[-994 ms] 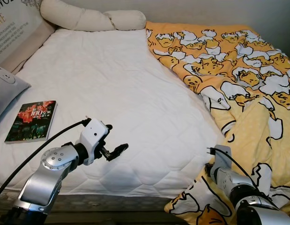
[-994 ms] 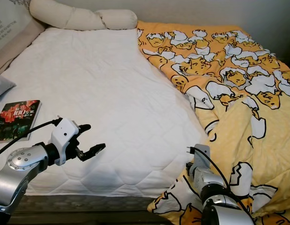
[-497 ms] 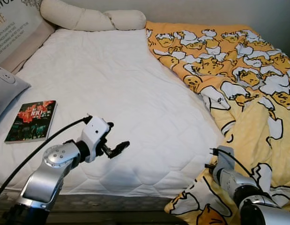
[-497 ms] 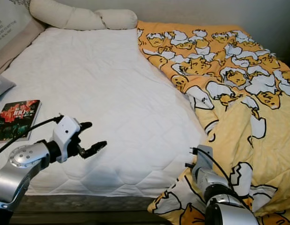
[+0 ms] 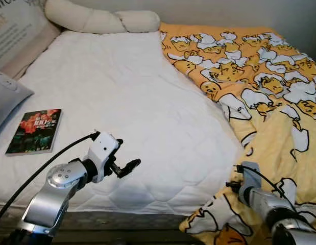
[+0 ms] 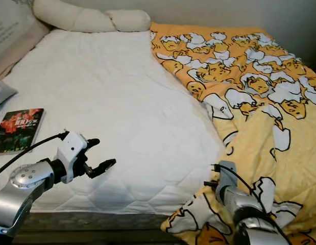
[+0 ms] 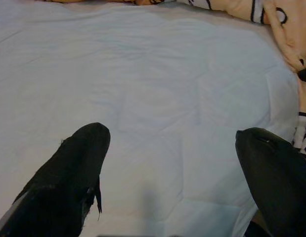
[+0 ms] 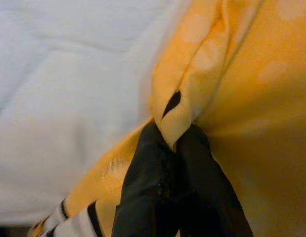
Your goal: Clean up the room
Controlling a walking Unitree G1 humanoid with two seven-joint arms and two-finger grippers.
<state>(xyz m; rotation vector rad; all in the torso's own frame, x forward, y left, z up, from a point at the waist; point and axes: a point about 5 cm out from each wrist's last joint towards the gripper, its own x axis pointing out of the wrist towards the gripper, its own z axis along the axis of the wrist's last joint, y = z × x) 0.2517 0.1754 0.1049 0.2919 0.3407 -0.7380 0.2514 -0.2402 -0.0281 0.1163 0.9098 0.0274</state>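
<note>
Bed (image 5: 122,92): white quilted mattress, bare on the robot's left half. Yellow duvet (image 5: 270,97) with a cartoon print: heaped over the right half, its lower edge hanging off the near corner. Right end effector (image 8: 171,140): fingers closed, pinching a fold of the duvet at that near edge. Left end effector (image 7: 172,148): fingers spread apart, holding nothing, above the mattress near the bed's front edge. Book (image 5: 35,130): flat on the mattress, far left. Cream bolster pillow (image 5: 99,20): at the head.

One book (image 5: 34,131) lies on one bed (image 5: 132,102). There is one yellow blanket (image 5: 265,87). Three pillows: a long one (image 5: 99,20), a grey one (image 5: 7,97) and a printed one (image 5: 17,33).
</note>
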